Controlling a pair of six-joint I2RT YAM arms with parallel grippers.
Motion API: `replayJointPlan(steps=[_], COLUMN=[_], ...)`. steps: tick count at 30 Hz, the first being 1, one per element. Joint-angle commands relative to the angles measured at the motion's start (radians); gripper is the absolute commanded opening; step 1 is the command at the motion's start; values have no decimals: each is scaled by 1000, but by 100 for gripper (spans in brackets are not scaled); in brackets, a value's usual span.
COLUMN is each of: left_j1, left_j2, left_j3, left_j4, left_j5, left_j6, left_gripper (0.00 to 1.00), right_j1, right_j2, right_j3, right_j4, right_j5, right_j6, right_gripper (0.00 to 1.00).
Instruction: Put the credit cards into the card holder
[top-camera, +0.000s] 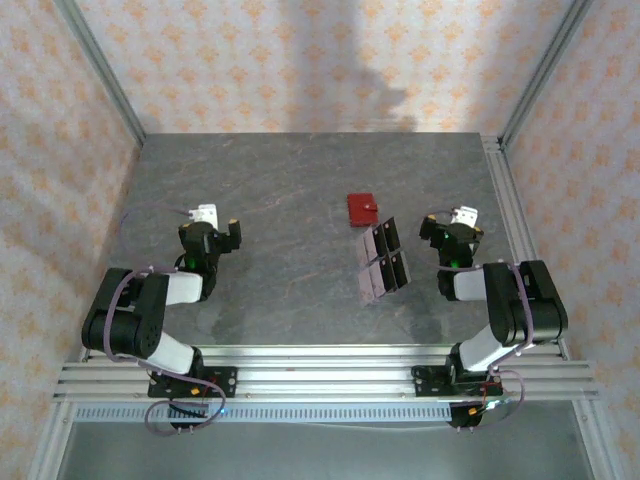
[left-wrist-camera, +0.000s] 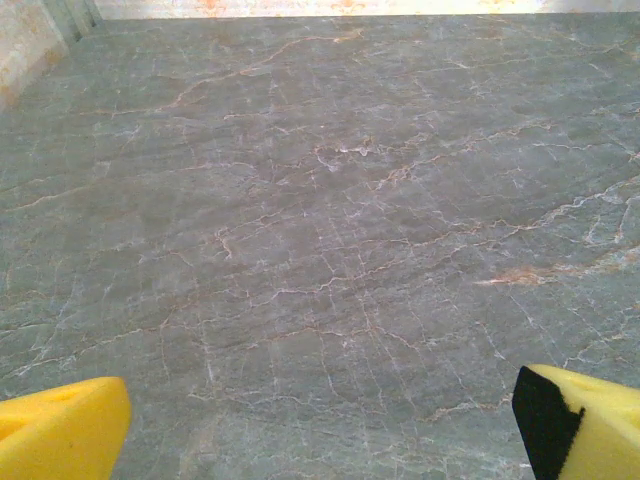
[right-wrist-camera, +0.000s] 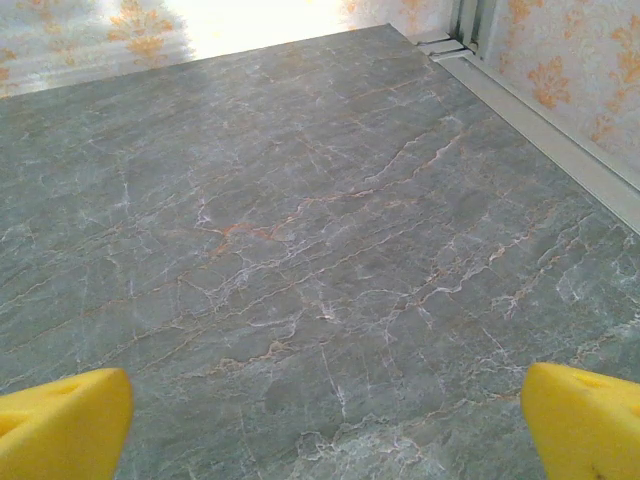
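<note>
The red card holder (top-camera: 362, 209) lies folded shut on the grey table, right of centre. Just in front of it, several dark glossy credit cards (top-camera: 384, 258) lie together in two rows. My right gripper (top-camera: 450, 230) sits to the right of the cards, apart from them, and it is open with nothing held. My left gripper (top-camera: 208, 232) rests far to the left, also open and empty. In each wrist view the yellow fingertips (left-wrist-camera: 62, 428) (right-wrist-camera: 585, 418) stand wide apart over bare marbled table.
The grey marbled tabletop (top-camera: 290, 190) is walled by patterned panels. An aluminium rail (top-camera: 512, 210) runs along the right edge, close to my right arm. A slatted metal frame (top-camera: 320, 372) lines the near edge by the arm bases.
</note>
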Motion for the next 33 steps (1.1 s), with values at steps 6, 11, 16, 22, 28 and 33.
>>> replayJointPlan(steps=[6,11,16,22,28,33], left_j1=[9,26,30,27,28,26], left_j2=[-4,-2,-2,-2,-4,-67], left_j3=[24,34,36,35,36,175], left_j4=[-13,-29,-31,-30,-32,-309], left_j5=[25,45,49,46,57,89], left_j6=[19,6,4,4,9,25], left_gripper=[100,100,100,100,100,100], right_j1=[-5,-7,-7,-7,-7,10], right_j2=[1,2,1,1,-5,-199], right_j3=[17,14,5,4,-11,-99], right_j4=[4,3,27,25,53,53], right_j5=[-10,-13,59,66,86,164], right_j6=[-8,-7,19,23,32,34], right_gripper=[99,99,99,99,99,99])
